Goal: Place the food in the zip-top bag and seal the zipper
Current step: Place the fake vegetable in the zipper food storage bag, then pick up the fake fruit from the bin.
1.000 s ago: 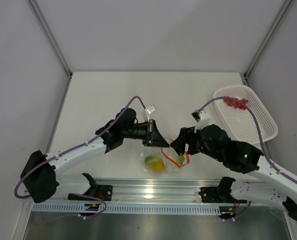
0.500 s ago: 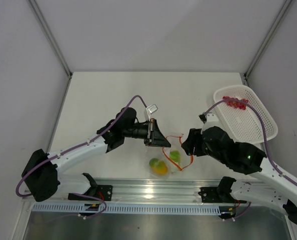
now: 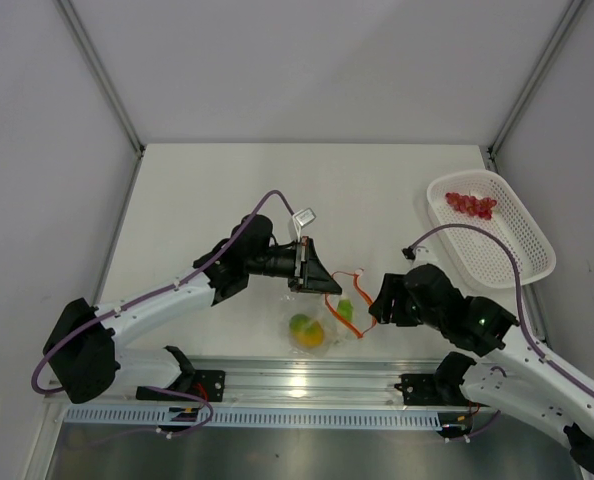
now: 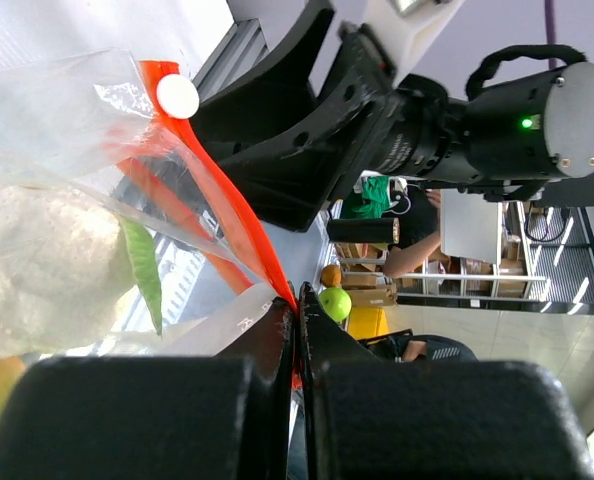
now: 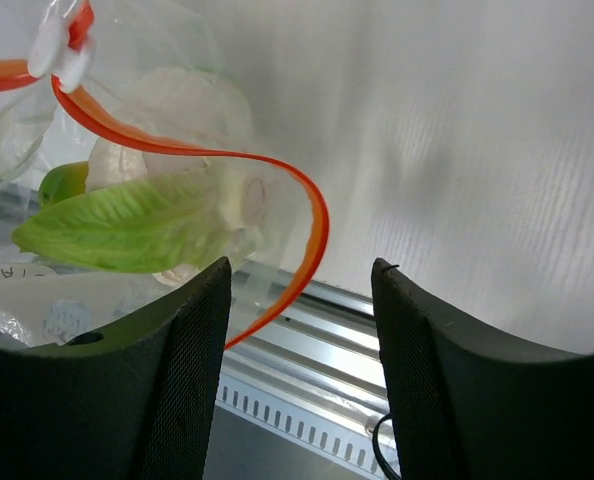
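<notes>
A white oval mesh basket point(image 3: 507, 240) sits at the right of the top view, close beside the right arm, with the dark red grape bunch point(image 3: 471, 204) at its far end. The crinkly clear zip-top bag point(image 3: 320, 322) lies lower centre, holding the yellow-orange fruit point(image 3: 307, 330), the green leaf piece point(image 5: 127, 235) and the whitish piece point(image 5: 192, 110). The left gripper point(image 4: 295, 315) is pinched tight on the orange-red zipper strip point(image 4: 227, 205). The right gripper point(image 5: 299, 300) is partly open just right of the bag, gripping nothing, with the strip's loop curving before its fingers.

Quick tally: one crinkly clear plastic bag point(image 3: 329, 318), one yellow-orange toy fruit point(image 3: 308, 331), one green leaf piece point(image 5: 127, 236), one whitish piece point(image 4: 35, 272), one dark red grape bunch point(image 3: 471, 204), and one white oval mesh basket point(image 3: 550, 262) by the right edge.
</notes>
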`<move>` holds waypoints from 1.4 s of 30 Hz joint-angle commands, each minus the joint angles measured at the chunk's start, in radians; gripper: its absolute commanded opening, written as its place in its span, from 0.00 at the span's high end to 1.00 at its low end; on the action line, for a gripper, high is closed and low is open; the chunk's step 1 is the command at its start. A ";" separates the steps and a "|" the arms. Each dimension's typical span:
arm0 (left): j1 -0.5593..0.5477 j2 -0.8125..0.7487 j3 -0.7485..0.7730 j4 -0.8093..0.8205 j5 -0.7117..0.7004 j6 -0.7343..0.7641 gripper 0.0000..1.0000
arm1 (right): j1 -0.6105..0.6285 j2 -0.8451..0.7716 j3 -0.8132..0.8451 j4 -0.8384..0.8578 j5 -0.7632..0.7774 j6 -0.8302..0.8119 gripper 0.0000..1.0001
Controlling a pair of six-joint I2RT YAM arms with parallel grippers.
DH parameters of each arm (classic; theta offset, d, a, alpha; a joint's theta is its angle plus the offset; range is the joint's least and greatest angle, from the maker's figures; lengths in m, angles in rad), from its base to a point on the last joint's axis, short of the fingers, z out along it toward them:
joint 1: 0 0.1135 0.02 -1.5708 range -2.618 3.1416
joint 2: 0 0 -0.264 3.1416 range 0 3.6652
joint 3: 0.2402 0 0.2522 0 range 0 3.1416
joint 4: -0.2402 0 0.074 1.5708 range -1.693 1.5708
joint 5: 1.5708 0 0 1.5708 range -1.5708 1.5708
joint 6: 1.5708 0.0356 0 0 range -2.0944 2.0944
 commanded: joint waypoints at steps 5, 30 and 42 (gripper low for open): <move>-0.004 -0.035 -0.009 0.069 0.036 -0.008 1.00 | -0.003 0.009 -0.078 0.161 -0.112 0.044 0.40; -0.002 -0.192 -0.134 -0.118 -0.148 0.098 0.99 | 0.063 0.233 0.360 0.160 -0.049 -0.068 1.00; 0.024 -0.288 -0.150 -0.276 -0.238 0.173 0.99 | 0.140 0.270 0.232 0.215 0.031 -0.025 1.00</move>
